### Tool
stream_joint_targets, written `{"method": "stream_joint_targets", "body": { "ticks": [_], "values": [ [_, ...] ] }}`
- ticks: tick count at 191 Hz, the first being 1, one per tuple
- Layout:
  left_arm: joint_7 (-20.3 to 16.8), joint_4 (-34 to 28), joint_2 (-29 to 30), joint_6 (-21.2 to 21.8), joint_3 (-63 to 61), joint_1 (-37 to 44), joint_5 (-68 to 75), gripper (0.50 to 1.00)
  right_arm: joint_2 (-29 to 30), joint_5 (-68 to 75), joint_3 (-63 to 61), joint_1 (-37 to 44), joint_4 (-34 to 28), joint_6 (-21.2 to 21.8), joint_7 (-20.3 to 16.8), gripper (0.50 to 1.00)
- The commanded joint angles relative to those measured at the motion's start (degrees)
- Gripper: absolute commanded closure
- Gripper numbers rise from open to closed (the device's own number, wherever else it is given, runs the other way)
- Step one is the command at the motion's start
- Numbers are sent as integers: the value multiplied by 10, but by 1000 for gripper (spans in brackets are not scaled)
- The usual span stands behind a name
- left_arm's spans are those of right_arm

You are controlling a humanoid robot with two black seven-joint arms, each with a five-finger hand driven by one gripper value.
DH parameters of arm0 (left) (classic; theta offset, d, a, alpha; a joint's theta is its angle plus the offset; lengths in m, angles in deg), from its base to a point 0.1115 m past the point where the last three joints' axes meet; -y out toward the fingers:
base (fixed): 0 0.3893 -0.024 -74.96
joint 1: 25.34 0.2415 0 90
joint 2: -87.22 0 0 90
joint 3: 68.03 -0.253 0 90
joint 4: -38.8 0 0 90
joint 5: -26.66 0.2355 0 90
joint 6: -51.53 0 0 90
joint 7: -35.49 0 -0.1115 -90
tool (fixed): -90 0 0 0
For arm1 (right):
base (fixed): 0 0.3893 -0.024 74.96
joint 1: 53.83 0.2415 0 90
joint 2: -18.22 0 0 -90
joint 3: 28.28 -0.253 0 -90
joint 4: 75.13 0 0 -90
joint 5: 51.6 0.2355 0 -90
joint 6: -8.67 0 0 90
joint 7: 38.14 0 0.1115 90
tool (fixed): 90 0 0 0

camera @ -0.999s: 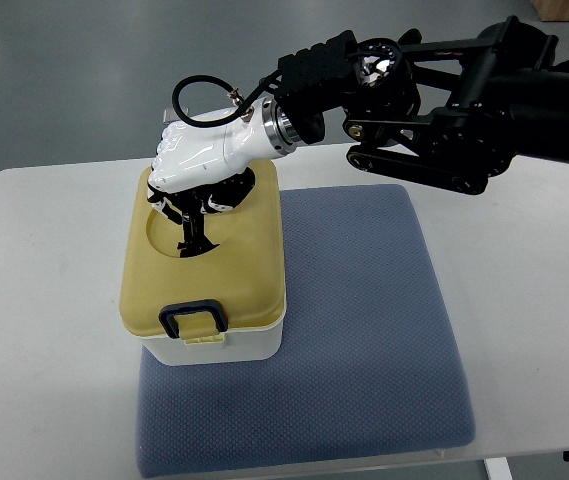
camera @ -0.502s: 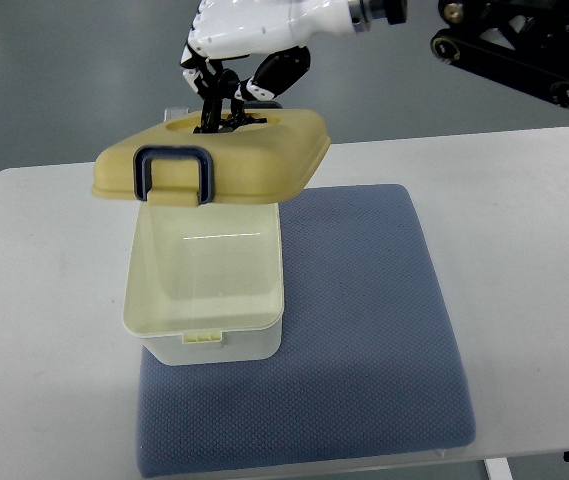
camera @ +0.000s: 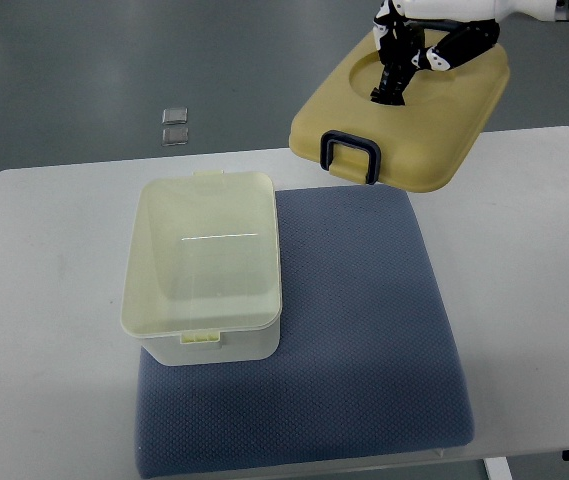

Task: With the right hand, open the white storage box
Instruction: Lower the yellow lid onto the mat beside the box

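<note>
The white storage box stands open on the left part of the blue mat, its inside empty. Its yellow lid, with a dark blue clasp at its near edge, is held up in the air at the top right, tilted, above the table's far edge. My right hand is white with black fingers; it is shut on the lid's top handle in the round recess. Most of the right arm is out of the picture. The left arm is not in view.
The white table bears the mat. Two small shiny squares lie on the grey floor beyond the table's far edge.
My right hand has lifted the lid off the box and carried it up and to the right. The box is now open and has not moved.
</note>
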Motion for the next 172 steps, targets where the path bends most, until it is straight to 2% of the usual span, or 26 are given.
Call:
{"method": "stream_joint_targets", "body": {
  "ticks": [1, 48, 114, 172],
  "values": [
    [0, 0, 0, 0, 0, 0, 0, 500, -19, -3, 13, -38, 1, -37, 0, 1000],
    [0, 0, 0, 0, 0, 0, 0, 500, -22, -3, 97, -85, 2, -149, 0, 1000],
    [0, 0, 0, -1, 0, 0, 0, 500, 30, -7, 101, -149, 3, -186, 0, 1000],
    [0, 0, 0, 0, 0, 0, 0, 500, 60, -8, 101, -177, 17, -197, 0, 1000]
  ]
}}
